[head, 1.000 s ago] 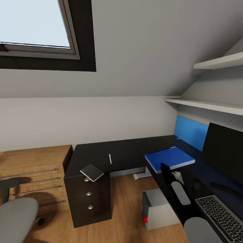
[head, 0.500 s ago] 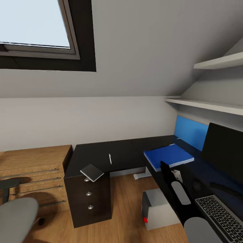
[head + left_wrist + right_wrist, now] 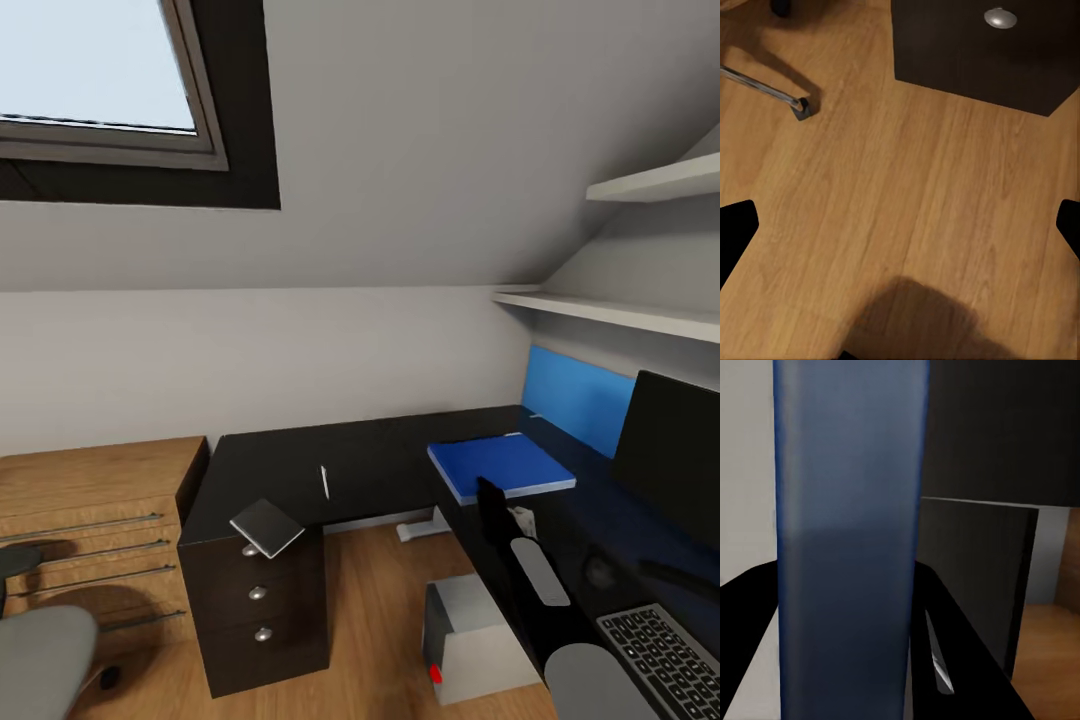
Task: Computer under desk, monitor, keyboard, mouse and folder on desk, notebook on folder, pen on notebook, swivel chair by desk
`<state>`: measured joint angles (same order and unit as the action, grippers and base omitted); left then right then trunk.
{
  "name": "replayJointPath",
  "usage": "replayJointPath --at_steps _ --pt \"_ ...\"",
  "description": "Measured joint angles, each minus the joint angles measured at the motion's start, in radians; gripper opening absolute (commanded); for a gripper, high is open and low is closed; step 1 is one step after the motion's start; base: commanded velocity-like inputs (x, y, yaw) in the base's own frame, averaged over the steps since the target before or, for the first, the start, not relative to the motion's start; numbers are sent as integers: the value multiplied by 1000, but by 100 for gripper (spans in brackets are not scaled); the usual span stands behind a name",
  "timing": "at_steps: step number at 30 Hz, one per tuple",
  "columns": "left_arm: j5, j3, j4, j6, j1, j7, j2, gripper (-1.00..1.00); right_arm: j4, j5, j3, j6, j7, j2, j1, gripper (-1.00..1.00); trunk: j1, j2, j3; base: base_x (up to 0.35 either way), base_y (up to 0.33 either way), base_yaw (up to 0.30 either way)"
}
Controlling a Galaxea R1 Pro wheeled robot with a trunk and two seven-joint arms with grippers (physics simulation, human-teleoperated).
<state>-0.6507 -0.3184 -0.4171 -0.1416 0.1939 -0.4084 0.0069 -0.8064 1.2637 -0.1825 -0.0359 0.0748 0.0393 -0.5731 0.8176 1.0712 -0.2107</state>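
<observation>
My right claw [image 3: 844, 660] is clamped on the folder [image 3: 500, 466], which is lying flat on the bench [image 3: 380, 450] beside the monitor [image 3: 668, 455], shifted slightly toward the corner over the past second. My view has moved slightly forward. My left claw [image 3: 900, 225], fingers apart, is hanging over the floor [image 3: 907, 195]. The notebook [image 3: 266, 526] and pen [image 3: 324, 481] are waiting on the bench's other wing, 2 stacking steps likely next.

The whole head view has moved slightly forward. The folder [image 3: 503, 464] has edged toward 9 o'clock along the bench [image 3: 370, 450], away from the monitor [image 3: 668, 455], with the right end effector [image 3: 492, 505].
</observation>
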Motion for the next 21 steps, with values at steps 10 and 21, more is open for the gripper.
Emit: replayJointPath --at_steps 10,21 --pt "1 0 0 0 0 0 0 100 83 -5 -1 5 6 -17 -7 -100 0 0 0 25 0 0" --pt "2 -1 0 -1 0 0 -11 100 164 -12 -2 4 4 -104 -9 -100 0 0 0 0 0 0"
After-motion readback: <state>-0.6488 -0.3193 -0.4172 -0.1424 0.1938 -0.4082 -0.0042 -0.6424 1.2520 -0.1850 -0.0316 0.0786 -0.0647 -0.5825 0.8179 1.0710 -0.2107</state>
